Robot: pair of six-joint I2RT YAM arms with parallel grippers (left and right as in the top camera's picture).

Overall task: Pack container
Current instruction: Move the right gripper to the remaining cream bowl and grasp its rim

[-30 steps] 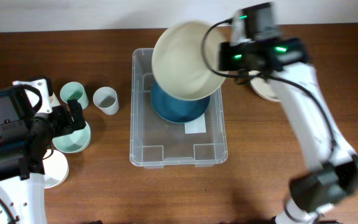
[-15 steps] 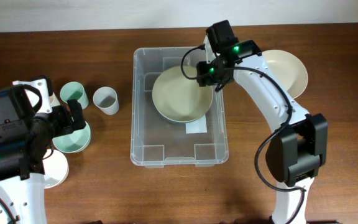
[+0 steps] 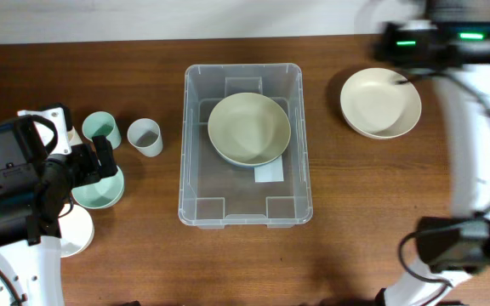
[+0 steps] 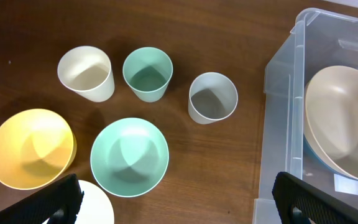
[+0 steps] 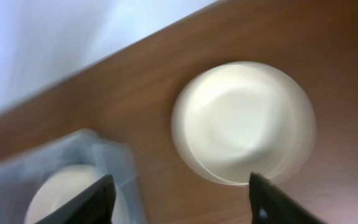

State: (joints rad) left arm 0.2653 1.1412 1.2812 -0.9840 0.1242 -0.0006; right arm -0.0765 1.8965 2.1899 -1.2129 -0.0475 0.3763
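The clear container (image 3: 245, 200) stands mid-table. Inside it a cream bowl (image 3: 249, 129) rests on a blue bowl (image 4: 311, 155), of which only a sliver shows. My right arm (image 3: 449, 38) is a blur at the far right, high above the table. In the right wrist view my right gripper (image 5: 182, 186) is open and empty, above a second cream bowl (image 5: 244, 121) on the table, with the container (image 5: 86, 149) at lower left. My left gripper (image 4: 176, 186) is open and empty over the table, left of the container's wall (image 4: 278, 124).
Left of the container stand a white cup (image 4: 86, 73), a mint cup (image 4: 147, 74) and a grey cup (image 4: 212, 98). Nearer my left gripper lie a yellow bowl (image 4: 31, 147), a mint bowl (image 4: 129, 155) and a white bowl (image 4: 98, 205).
My right gripper lowered the cream bowl onto the blue bowl in the container, opened, and swung away up and to the right. The left arm has not moved.
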